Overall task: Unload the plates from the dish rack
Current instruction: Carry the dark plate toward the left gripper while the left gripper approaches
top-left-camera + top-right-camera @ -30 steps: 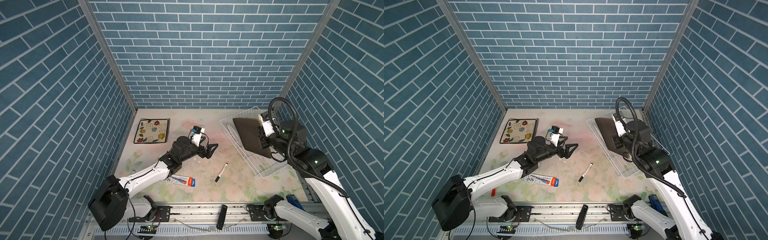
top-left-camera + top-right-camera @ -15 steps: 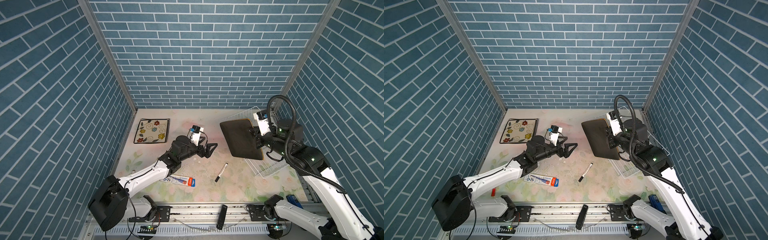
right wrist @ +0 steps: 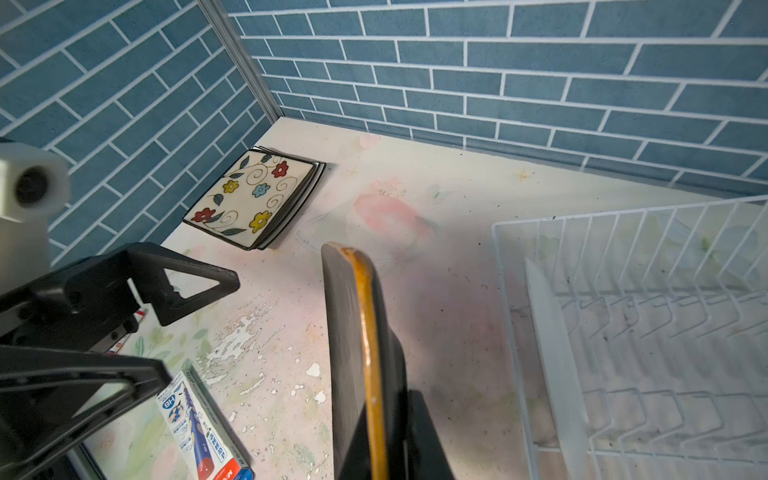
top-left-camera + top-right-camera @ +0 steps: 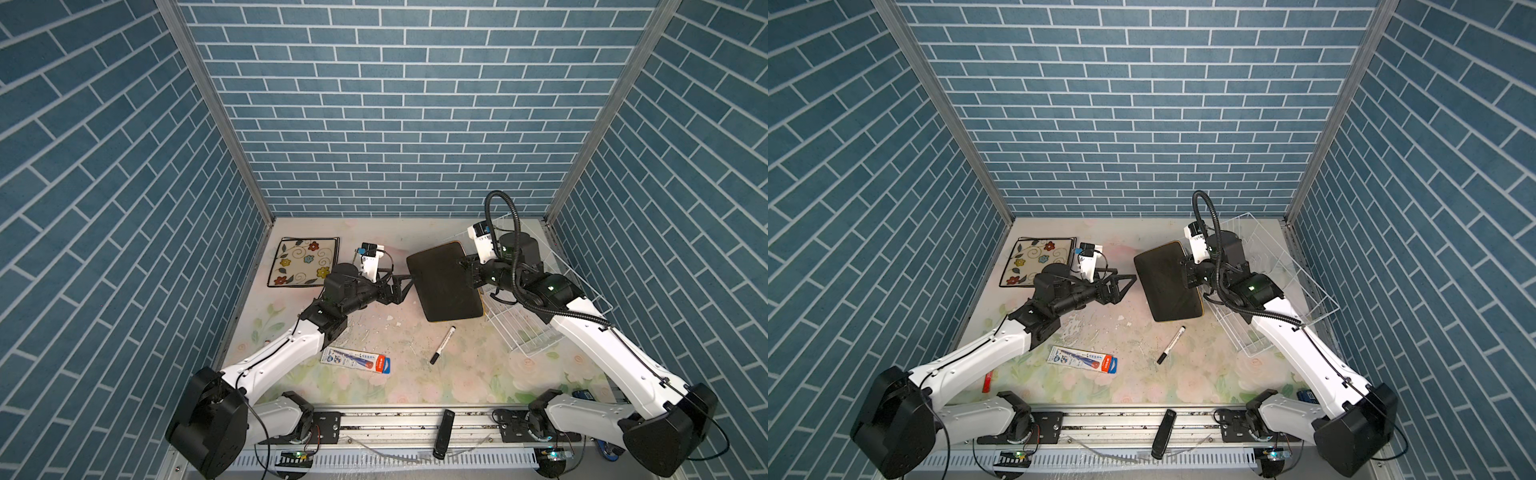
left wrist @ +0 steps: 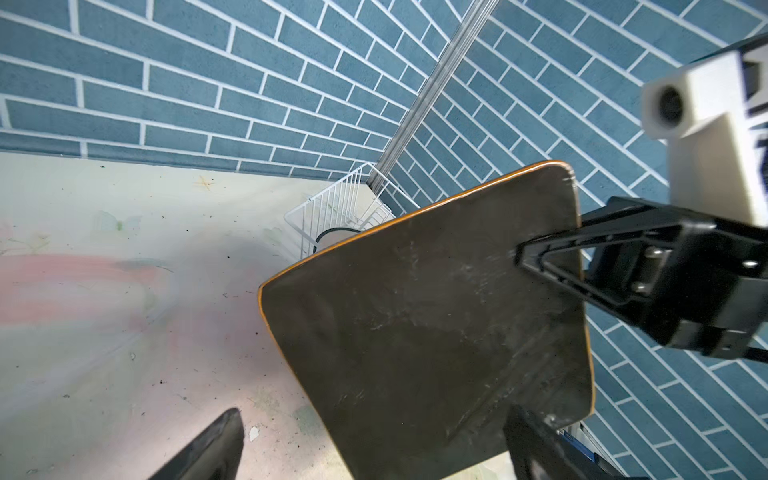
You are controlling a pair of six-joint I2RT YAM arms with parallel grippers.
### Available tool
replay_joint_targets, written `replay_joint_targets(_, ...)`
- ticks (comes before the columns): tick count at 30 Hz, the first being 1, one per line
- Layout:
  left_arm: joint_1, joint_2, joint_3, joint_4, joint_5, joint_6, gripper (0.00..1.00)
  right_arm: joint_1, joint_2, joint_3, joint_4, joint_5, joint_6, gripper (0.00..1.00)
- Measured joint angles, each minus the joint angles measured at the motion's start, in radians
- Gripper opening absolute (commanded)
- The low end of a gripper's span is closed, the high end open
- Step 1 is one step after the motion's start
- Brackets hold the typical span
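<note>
Marker [image 4: 443, 345] near pencil pack [image 4: 356, 360]

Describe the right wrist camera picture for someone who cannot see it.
A black plate, seen edge-on, is clamped in the right gripper. The left gripper stands open beside it; a floral plate lies by the wall, and the dish rack holds a white plate.

- Black plate [image 4: 444, 286]: dull dark face with grey scuffs and an amber-orange line along the rim.
- Floral plate [image 4: 305, 262], at the bench's far left corner: cream with a black edge, red, yellow and blue flowers, and dark curling stems.
- Dish rack [image 4: 534, 336]: white wire.
- Bench [image 4: 415, 386]: pale, with a faded pink-and-green flower print.
- Walls [image 4: 395, 124]: blue brick with white joints.
- Marker [image 4: 442, 351]: black and white.
- Pencil box [image 4: 357, 360]: white and blue with a red end.
</note>
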Motion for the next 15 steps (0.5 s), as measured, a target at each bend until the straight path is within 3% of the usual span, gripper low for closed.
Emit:
replay_joint_targets(7, 0.106, -0.037, 0.000, -0.101, 0.060, -0.024, 1.00, -0.020, 0.035, -0.068, 0.210, -0.082, 0.121, 0.00)
replay_joint_targets(15, 0.267, -0.086, 0.000, -0.198, 0.165, -0.064, 1.00, -0.124, 0.186, -0.210, 0.592, -0.253, 0.396, 0.00)
